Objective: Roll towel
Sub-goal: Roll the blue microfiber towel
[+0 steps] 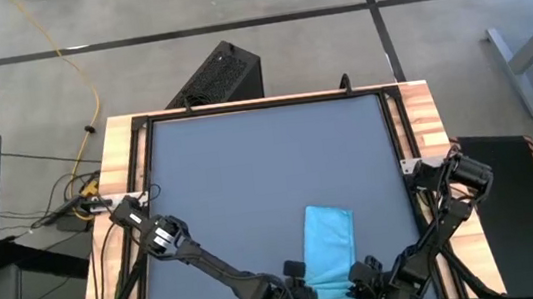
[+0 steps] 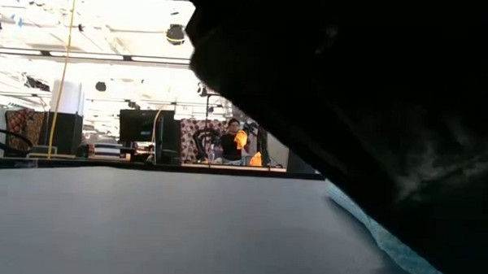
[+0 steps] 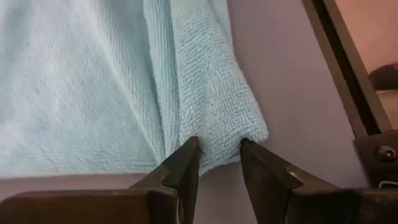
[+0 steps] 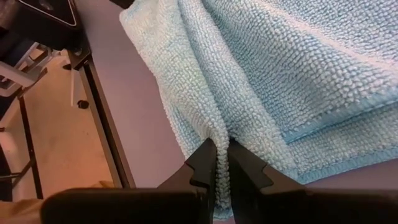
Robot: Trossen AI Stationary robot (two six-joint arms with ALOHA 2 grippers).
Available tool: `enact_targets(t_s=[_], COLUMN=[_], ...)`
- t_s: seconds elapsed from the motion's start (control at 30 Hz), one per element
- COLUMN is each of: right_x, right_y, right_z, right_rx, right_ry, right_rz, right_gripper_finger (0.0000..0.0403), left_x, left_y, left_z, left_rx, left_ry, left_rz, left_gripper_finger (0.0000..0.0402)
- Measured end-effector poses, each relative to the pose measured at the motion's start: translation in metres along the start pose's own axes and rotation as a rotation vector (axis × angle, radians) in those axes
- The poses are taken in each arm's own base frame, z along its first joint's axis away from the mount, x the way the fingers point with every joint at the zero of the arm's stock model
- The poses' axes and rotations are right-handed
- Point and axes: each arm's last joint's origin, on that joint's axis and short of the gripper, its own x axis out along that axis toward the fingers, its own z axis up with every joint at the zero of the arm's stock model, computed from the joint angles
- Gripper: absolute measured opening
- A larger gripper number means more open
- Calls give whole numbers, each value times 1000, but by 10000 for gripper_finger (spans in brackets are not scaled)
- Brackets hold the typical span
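Both hands are at the sky-blue towel's near edge on the dark grey tabletop (image 1: 231,194). The left hand (image 3: 219,152) is still open at one bunched corner. The right hand (image 4: 222,163) clamps a fold.

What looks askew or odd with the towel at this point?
Nothing is damaged or spilled. The towel lies slightly skewed near the table's near edge, its near end bunched where the left gripper is yet to close and the right gripper pinches a fold, as rolling would need.
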Motion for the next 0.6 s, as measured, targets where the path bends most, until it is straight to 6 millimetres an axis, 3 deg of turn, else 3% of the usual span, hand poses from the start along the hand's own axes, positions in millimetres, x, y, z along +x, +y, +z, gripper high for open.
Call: enact_targets(t_s=[0.17, 0.43, 0.6], right_x=[-1, -2, -2], right_y=[3, 5, 3], right_z=[1, 1, 1], right_rx=[-1, -1, -2], right_ry=[-1, -2, -1], right_rz=[3, 2, -16], right_gripper_finger=[60, 60, 60], left_x=[2, 2, 4], left_y=[2, 5, 8], left_z=[-2, 7, 9], left_rx=[-107, -337, -432], left_ry=[17, -13, 10], left_rz=[-21, -72, -160], left_gripper_finger=[101, 11, 2])
